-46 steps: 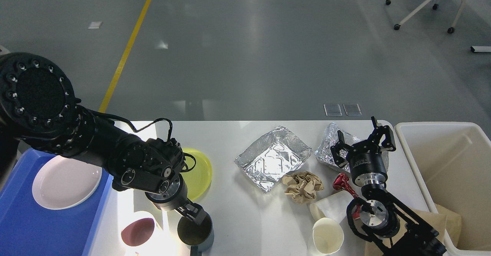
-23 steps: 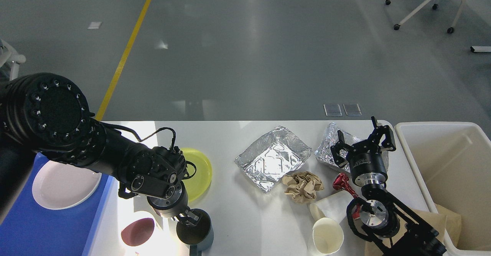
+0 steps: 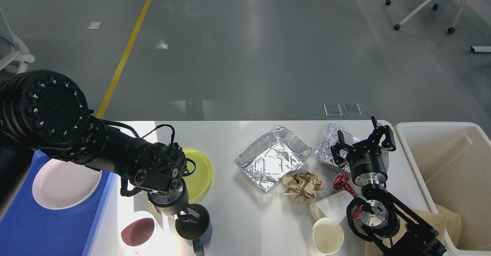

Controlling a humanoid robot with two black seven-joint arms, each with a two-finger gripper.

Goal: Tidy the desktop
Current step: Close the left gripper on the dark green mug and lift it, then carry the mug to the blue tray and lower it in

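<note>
Fingers first: your right gripper (image 3: 362, 139) stands spread wide, holding nothing, above the crumpled foil (image 3: 333, 145); your left gripper (image 3: 190, 214) pinches the rim of a dark mug (image 3: 193, 227) near the front edge. Beneath everything lies the white desktop (image 3: 245, 217). You have a cream bin (image 3: 452, 171) on the right and a blue tray (image 3: 34, 225) on the left. Then come the foil tray (image 3: 273, 158), yellow plate (image 3: 201, 168), brown paper wad (image 3: 303, 185) and paper cup (image 3: 327, 235).

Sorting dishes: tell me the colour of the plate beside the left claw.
Yellow plate, clearest in head view.
</note>
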